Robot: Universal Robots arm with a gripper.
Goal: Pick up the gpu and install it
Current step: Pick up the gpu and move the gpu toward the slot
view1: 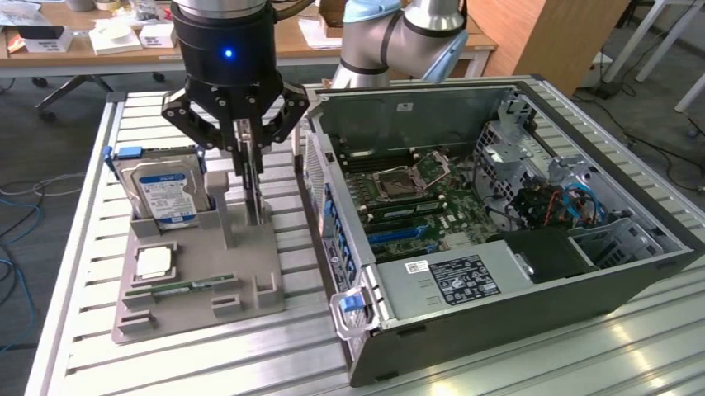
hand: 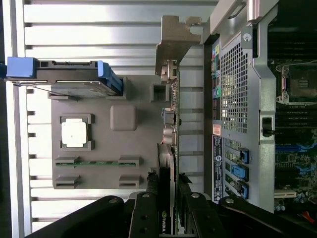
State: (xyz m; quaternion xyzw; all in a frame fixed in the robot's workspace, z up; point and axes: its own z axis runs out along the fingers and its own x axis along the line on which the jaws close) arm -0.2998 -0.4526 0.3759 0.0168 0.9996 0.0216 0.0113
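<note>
Claw (view1: 251, 169) looks pinched on the gpu (hand: 167, 148); thin dark card on edge in the gray holder (view1: 193, 293), silver bracket at one end; we only see it edge-on, faces mostly hidden.

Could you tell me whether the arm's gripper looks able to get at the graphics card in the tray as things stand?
Probably yes. The gripper hangs right over the graphics card, which stands upright on edge in the gray tray. The hard drive stands apart to one side.

NVIDIA logo on gpu (hand: 164, 221) edge; nothing else legible.
</note>
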